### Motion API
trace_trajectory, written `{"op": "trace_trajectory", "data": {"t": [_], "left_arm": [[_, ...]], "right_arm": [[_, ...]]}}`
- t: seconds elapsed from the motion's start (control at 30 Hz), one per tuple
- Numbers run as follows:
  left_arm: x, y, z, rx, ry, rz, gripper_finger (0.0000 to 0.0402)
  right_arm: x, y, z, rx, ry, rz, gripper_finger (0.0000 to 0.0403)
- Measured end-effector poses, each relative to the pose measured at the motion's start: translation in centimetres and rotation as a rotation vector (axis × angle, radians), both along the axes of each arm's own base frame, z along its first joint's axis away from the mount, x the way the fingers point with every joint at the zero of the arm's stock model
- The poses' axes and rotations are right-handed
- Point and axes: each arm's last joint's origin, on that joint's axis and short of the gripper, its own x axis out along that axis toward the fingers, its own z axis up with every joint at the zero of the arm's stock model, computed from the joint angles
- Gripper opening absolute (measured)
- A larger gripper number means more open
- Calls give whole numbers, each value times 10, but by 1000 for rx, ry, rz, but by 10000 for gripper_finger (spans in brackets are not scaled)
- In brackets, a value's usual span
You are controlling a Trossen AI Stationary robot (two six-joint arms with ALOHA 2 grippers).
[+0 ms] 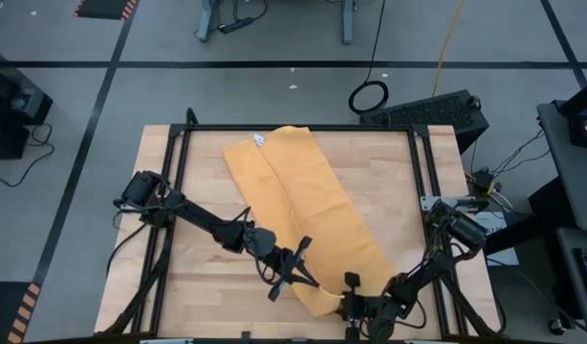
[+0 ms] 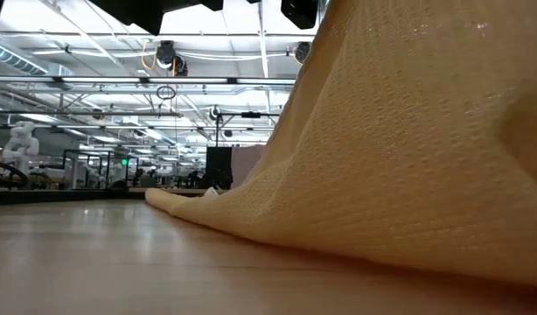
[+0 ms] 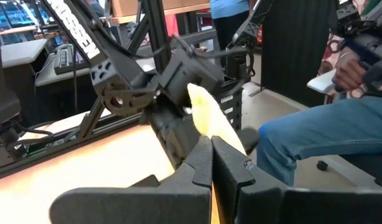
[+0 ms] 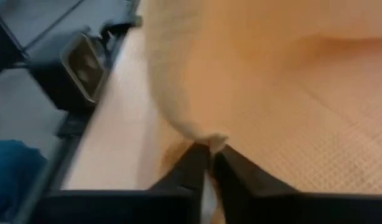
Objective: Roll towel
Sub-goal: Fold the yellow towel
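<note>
High view: towel (image 1: 303,205) lay diagonally across table (image 1: 179,277), white tag (image 1: 259,140) at far end; left gripper (image 1: 308,279) and right gripper (image 1: 353,304) clamped its near corners. Low view: cloth rose steeply. Wrist views: both finger pairs pinched together on yellow fabric

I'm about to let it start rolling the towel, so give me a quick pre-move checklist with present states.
1. Left hand shut on the towel near edge: ok.
2. Right hand shut on the same edge: ok.
3. Near edge lifted off the table: ok, seen in the low view.
4. Far end with the white tag flat on the table: ok.
5. Towel smooth: not ok, a lengthwise fold shows.
6. Person's leg beside the table: cannot tell if clear.
</note>
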Motion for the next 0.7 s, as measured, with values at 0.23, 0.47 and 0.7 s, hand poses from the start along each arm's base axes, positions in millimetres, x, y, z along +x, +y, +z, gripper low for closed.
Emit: {"op": "trace_trajectory", "data": {"t": [0.23,0.47,0.7], "left_arm": [[1,1,0,5,-3,43,0],[2,3,0,13,-8,105,0],[3,3,9,-1,-105,130,0]], "right_arm": [[-10,4,28,52,7,24,17],[-26,8,41,55,55,76,4],[-29,11,41,156,105,99,8]]}}
